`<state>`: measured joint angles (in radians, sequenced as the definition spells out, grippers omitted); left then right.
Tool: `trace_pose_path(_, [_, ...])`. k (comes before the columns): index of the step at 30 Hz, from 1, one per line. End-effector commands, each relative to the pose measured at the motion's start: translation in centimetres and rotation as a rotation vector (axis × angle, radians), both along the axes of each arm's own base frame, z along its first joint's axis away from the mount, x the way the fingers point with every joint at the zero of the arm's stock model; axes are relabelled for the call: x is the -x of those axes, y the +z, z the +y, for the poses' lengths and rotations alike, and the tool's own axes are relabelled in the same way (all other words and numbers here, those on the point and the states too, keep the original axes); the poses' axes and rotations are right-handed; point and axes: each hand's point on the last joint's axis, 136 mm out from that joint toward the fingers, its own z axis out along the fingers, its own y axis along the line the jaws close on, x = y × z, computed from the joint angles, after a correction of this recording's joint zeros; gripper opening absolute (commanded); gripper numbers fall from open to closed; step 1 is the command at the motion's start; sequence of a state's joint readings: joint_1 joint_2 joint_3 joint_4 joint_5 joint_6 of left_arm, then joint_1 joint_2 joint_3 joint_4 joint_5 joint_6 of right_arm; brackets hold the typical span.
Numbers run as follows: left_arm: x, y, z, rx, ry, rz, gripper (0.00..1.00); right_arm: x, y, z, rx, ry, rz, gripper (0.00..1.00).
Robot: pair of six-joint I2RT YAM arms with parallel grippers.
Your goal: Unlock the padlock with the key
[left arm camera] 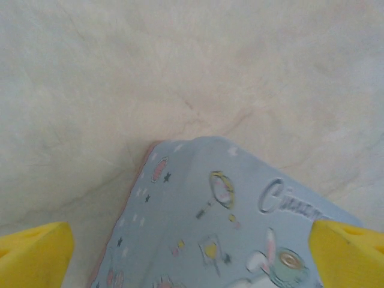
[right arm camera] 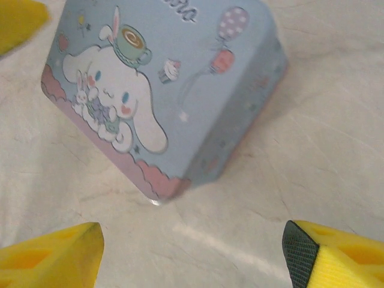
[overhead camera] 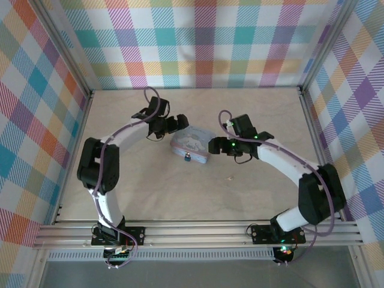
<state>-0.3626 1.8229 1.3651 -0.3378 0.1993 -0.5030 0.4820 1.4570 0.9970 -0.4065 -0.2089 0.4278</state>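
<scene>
Fingers (left arm camera: 35,252) of the left gripper (overhead camera: 177,125) stand spread wide with the tin box's (overhead camera: 192,143) corner between them, the padlock (overhead camera: 187,158) sits on the box's near side between both grippers, and the right gripper's (overhead camera: 211,145) fingers (right arm camera: 51,255), also spread, have the key (overhead camera: 228,177) lying apart on their near side.

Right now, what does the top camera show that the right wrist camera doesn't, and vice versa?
Top camera: left arm, right arm, the tiny blue-teal padlock at the pale-blue rectangular tin box's near edge, and a pale silvery key speck lying apart on the beige table. Right wrist camera: the lid's printed white cartoon dog and balloon, plus the right gripper's open yellow fingers. Both: that tin box on the table.
</scene>
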Motion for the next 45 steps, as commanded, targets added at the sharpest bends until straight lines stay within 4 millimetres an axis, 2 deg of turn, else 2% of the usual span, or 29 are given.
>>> trace_pose_path(1, [1.7, 5.0, 1.5, 0.006, 0.007, -0.121, 1.0, 3.3, -2.8, -3.1, 0.093, -0.03, 0.118, 0.78])
trace_pose_path(4, [4.1, 6.4, 1.8, 0.035, 0.008, -0.152, 1.0, 4.4, -3.9, -4.2, 0.069, -0.055, 0.182, 0.74])
trace_pose_path(8, [7.0, 6.5, 1.5, 0.098, 0.022, -0.161, 1.0, 5.6, -5.2, -5.0, 0.041, -0.07, 0.286, 0.68])
trace_pose_path(13, [10.5, 4.5, -0.2, 0.195, 0.033, -0.142, 1.0, 7.2, -6.9, -5.7, 0.053, -0.096, 0.369, 0.66])
trace_pose_path(17, [12.1, 2.7, -0.9, 0.215, 0.035, -0.118, 1.0, 8.0, -8.2, -5.9, 0.047, -0.114, 0.42, 0.62])
trace_pose_path(21, [12.4, 2.0, -0.7, 0.19, 0.036, -0.1, 1.0, 8.4, -9.2, -5.9, 0.043, -0.129, 0.452, 0.59])
trace_pose_path(26, [12.3, 2.1, -0.9, 0.194, 0.033, -0.103, 1.0, 8.3, -10.1, -5.8, 0.04, -0.141, 0.46, 0.56])
trace_pose_path(37, [12.3, 2.0, -0.7, 0.17, 0.031, -0.097, 1.0, 7.3, -10.3, -5.4, 0.025, -0.146, 0.448, 0.46])
trace_pose_path(45, [12.3, 2.2, -0.6, 0.159, 0.029, -0.098, 1.0, 7.6, -11.3, -5.4, 0.033, -0.149, 0.483, 0.36])
